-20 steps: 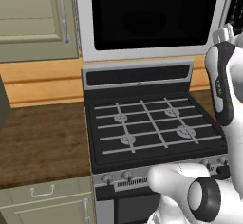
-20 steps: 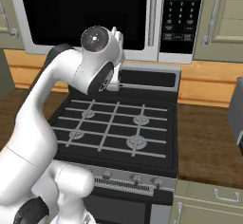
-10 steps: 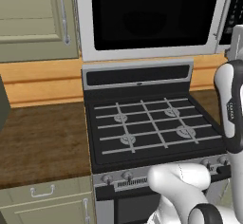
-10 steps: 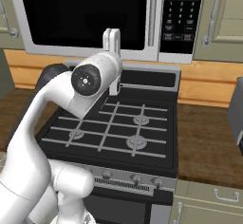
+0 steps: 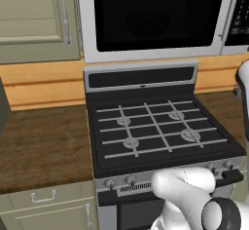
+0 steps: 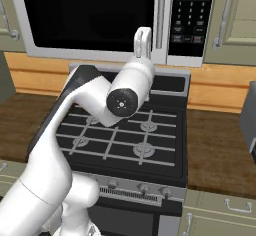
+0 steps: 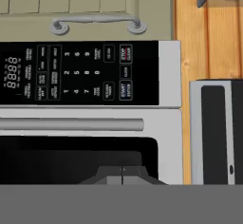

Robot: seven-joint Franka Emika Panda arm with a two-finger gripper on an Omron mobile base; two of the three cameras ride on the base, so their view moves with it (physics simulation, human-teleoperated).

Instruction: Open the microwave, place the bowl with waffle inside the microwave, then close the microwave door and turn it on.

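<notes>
The microwave (image 5: 155, 17) hangs above the stove with its black glass door (image 6: 90, 15) closed. My gripper (image 6: 143, 30) points forward, shut and empty, in front of the door's lower right corner, just left of the long silver bar handle (image 6: 161, 15). In the rolled hand view the handle (image 7: 71, 124) lies across the picture. The dark button panel (image 7: 80, 73) is above it and the door glass (image 7: 76, 159) below. My gripper (image 7: 122, 170) shows there with its dark tips pressed together over the glass edge. The bowl and the waffle are out of view.
A black stove (image 5: 155, 126) with grates sits under the microwave. Wooden counters (image 5: 44, 141) flank it on both sides. Beige cabinets (image 6: 230, 15) with metal pulls stand beside the microwave. A dark grey appliance (image 6: 248, 120) stands at the right counter's edge.
The arm has swung the hand rightward to the microwave's lower right front, beside the handle. The jaws stayed shut.
</notes>
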